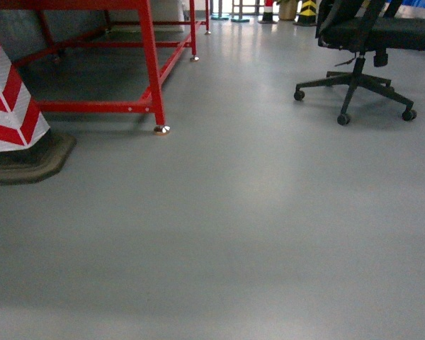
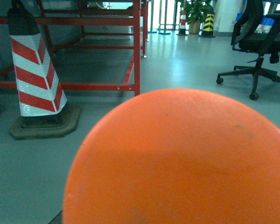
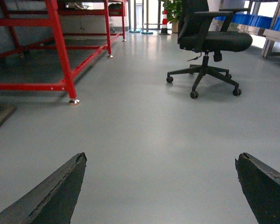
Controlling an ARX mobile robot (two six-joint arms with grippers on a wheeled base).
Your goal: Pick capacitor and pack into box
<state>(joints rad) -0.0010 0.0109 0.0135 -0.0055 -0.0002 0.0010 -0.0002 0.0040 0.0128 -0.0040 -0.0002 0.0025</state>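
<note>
One capacitor (image 2: 177, 158) fills the left view, grip unclear; right gripper (image 3: 161, 186) spread wide; one chair (image 1: 368, 49).

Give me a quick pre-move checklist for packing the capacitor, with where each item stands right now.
1. Small bright orange cylinder capacitor held: cannot tell; an orange rounded surface fills the left wrist view, fingers hidden.
2. Pale pink plastic tub located: not ok, in no view.
3. Right gripper free: ok, fingers spread wide, nothing between them.
4. Grey floor ahead passable: ok, bare in the head view.
5. Side obstacles: red metal frame and red-and-white striped cone left, black wheeled office chair right.
</note>
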